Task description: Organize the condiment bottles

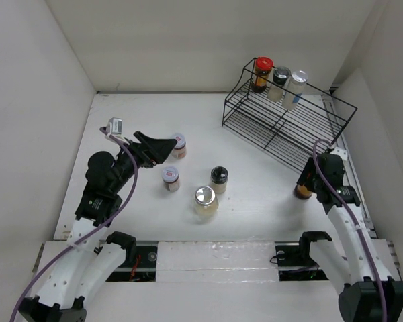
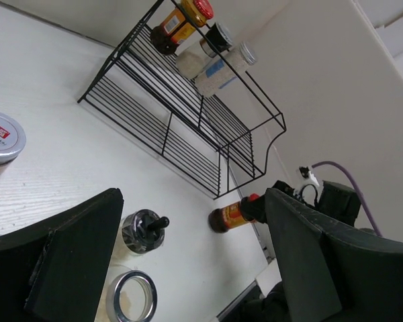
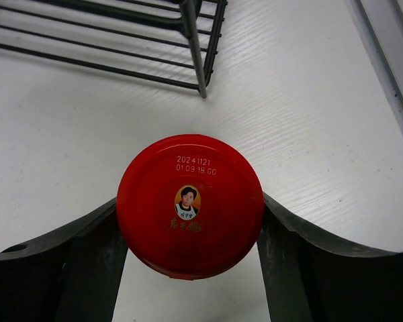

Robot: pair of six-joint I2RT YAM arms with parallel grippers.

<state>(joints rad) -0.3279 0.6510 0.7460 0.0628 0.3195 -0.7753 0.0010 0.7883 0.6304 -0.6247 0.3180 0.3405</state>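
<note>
Right now the right gripper [image 3: 190, 229] pinches a red-capped jar [image 3: 188, 180] below its cap, just beside the rack [image 1: 282, 134] and its near corner. The left gripper [image 2: 191, 201] hangs spread wide near four loose jars [image 1: 205, 200] on the table [image 1: 262, 208]; three jars [image 1: 280, 84] sit on the rack's top tier.

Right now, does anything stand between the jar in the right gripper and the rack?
Nothing visible: only bare table lies between the red-capped jar and the rack; three jars occupy the top shelf's left end.
</note>
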